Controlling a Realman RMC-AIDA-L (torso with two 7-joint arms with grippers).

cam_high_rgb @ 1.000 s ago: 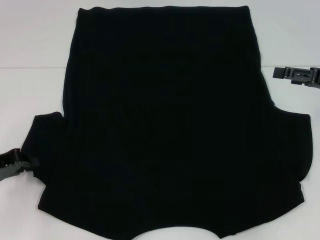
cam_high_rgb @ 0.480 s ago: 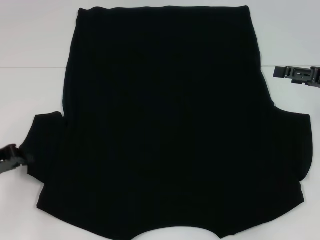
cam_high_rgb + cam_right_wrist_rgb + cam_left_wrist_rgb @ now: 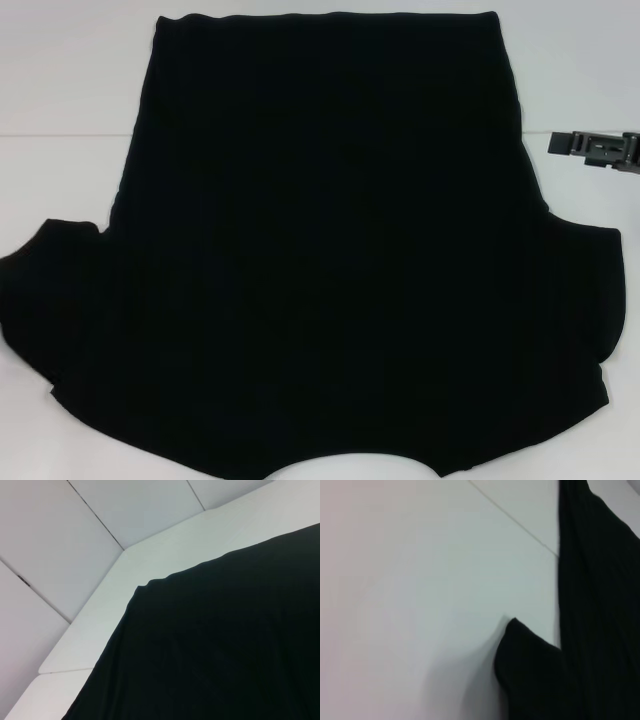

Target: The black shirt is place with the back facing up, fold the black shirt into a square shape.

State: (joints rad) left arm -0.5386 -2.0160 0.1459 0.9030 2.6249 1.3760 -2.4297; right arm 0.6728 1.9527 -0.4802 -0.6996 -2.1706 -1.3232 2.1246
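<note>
Since the earlier frames, the left gripper has gone from the left edge of the head view, and the shirt's left sleeve has spread outward to that edge, now reaching where the gripper was.

From the head camera, the large plain black soft-cloth T-shirt (image 3: 330,250) lies flat on the white table (image 3: 60,80), its straight hem far from the robot, its sleeves and curved neckline near. The right gripper (image 3: 598,150), a black jointed piece, hangs over the table just beside the shirt's right edge, near the far half, apart from the cloth. Whether its fingers stand wide or narrow cannot be told.

Through the left wrist camera, a rounded fold of the black cloth (image 3: 530,670) stands lifted off the white surface, casting a soft shadow, with the shirt's side edge running past it. No fingers show, but the left gripper is shut on the cloth.

Through the right wrist camera, the shirt's hem corner (image 3: 145,587) lies on the table, near a pale panelled wall (image 3: 65,540).
</note>
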